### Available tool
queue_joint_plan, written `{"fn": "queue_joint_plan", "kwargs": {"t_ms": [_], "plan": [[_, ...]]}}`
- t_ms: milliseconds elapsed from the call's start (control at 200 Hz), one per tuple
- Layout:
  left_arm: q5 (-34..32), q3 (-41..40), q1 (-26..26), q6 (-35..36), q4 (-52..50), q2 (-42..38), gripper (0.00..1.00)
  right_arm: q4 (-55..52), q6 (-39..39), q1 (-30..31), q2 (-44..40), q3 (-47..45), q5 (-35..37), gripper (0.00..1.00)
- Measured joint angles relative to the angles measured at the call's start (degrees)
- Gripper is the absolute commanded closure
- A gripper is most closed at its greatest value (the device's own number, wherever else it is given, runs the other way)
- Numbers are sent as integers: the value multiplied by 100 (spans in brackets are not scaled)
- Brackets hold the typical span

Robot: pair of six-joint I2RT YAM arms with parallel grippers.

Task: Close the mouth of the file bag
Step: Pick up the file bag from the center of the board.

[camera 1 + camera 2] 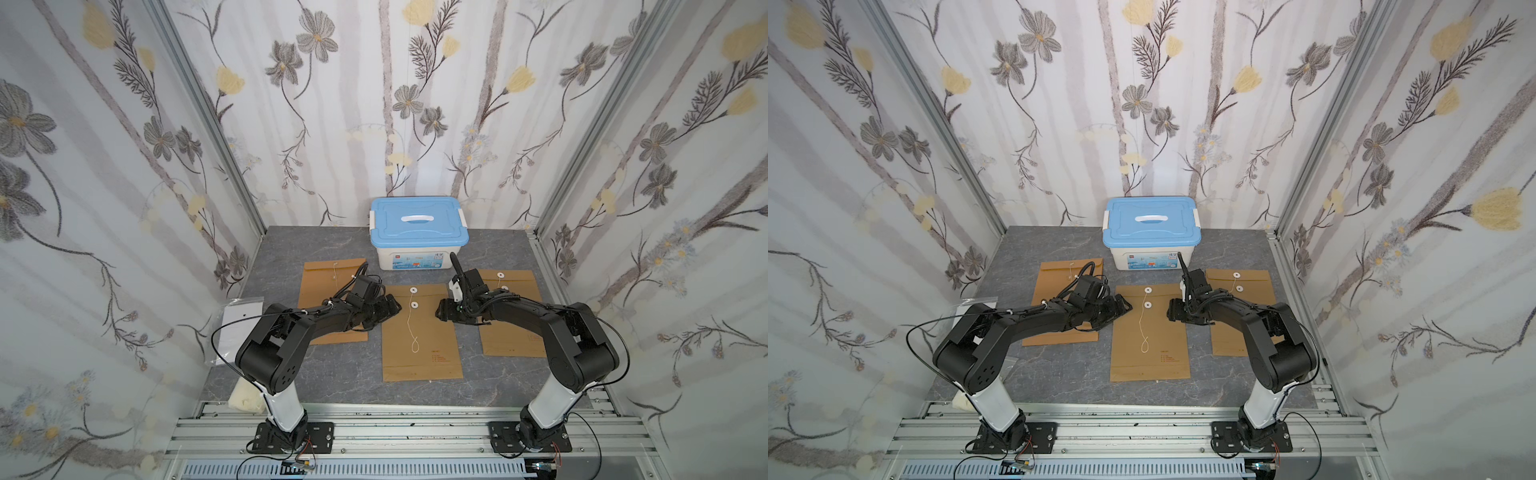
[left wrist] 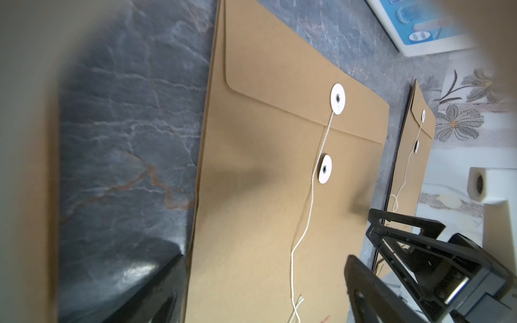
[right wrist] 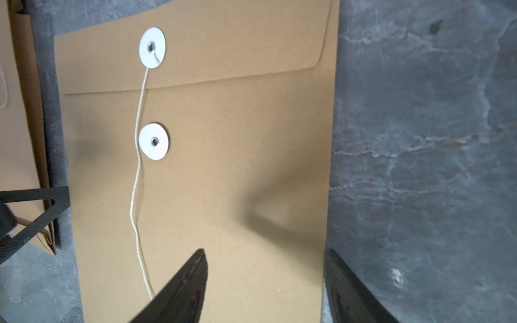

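Between 2 arms' fingers [image 1: 392, 308], file bag [image 1: 434, 332]

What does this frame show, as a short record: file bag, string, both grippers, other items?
middle file bag: flat, flap folded down
string: loose from upper disc, not wound on lower disc
left gripper: open, empty, at bag's side
right gripper: open, empty, at opposite side
others: left file bag, right file bag, blue-lidded box behind
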Motion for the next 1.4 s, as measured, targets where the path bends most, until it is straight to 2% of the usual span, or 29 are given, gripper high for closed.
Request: {"fn": "queue_joint_plan", "kwargs": {"t_ms": [360,450,649,699,754,894,1239,1339,1399], "plan": [[214,225,144,166,131,289,16,52,267,-96,109,28,-22,33],[219,212,144,166,164,299,24,101,271,-98,103,-9,-61,33],[264,2,151,155,505,297,31,284,264,-105,103,-81,-151,34],[306,-92,160,142,664,291,39,332,264,-105,103,-98,-151,34],[350,-192,164,125,822,286,52,358,264,-105,103,-109,-153,34],[509,-396,164,116,1073,269,53,372,264,-105,98,-118,-157,34],[627,-540,177,214,1375,-107,87,710,260,-109,11,-350,-177,34],[684,-538,219,308,1375,-118,89,780,260,-109,13,-367,-216,34],[710,-538,238,313,1373,-118,96,822,262,-109,9,-391,-240,33]]}}
